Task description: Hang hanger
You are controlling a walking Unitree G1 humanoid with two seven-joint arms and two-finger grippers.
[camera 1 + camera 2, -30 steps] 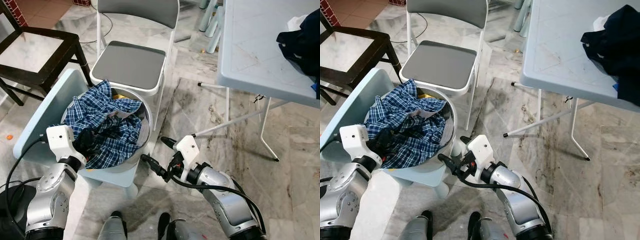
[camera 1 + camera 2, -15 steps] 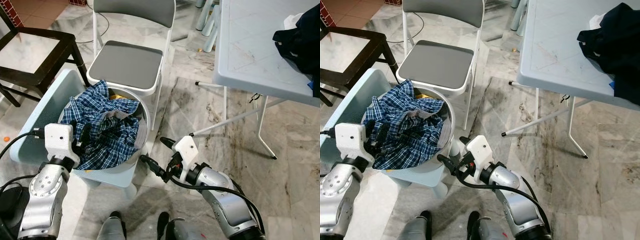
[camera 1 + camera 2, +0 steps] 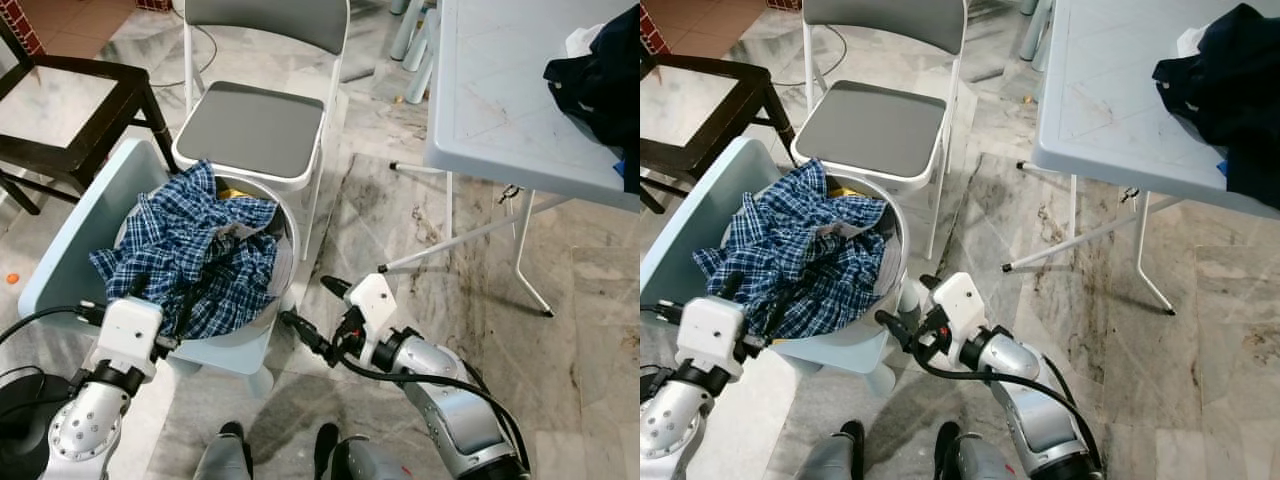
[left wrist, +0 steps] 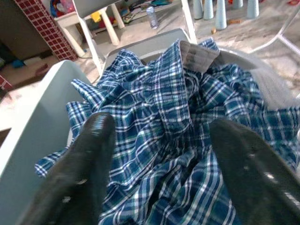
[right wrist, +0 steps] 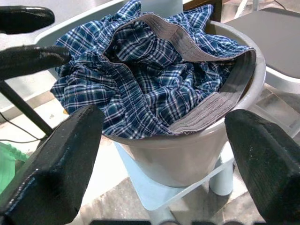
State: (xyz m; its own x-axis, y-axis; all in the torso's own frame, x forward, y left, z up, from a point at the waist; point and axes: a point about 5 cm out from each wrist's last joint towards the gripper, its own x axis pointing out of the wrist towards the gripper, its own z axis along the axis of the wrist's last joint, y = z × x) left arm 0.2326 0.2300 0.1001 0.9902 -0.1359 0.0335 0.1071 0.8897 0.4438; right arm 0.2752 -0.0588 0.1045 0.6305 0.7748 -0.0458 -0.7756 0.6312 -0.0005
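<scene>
A pair of blue plaid shorts (image 3: 200, 250) is heaped in a grey bucket (image 3: 288, 262) that stands on a light blue plastic chair (image 3: 80, 225). The cloth spills over the bucket's left rim. My left gripper (image 3: 160, 292) is at the shorts' near-left edge, open, its fingers (image 4: 93, 154) spread over the plaid shorts (image 4: 178, 117). My right gripper (image 3: 315, 308) hangs open just right of the bucket (image 5: 197, 150), at about rim height, holding nothing. A small yellow thing (image 3: 232, 190) peeks out at the bucket's back rim; I cannot tell what it is.
A grey folding chair (image 3: 255, 130) stands right behind the bucket, with a dark wooden chair (image 3: 70, 90) to its left. To the right stands a white folding table (image 3: 510, 100) with dark clothing (image 3: 600, 70) on it, slanted legs beneath. Bare marble floor lies in between.
My left arm has drawn back toward me. The shorts' left part is now spread out over the bucket's left rim. The right arm has hardly moved.
</scene>
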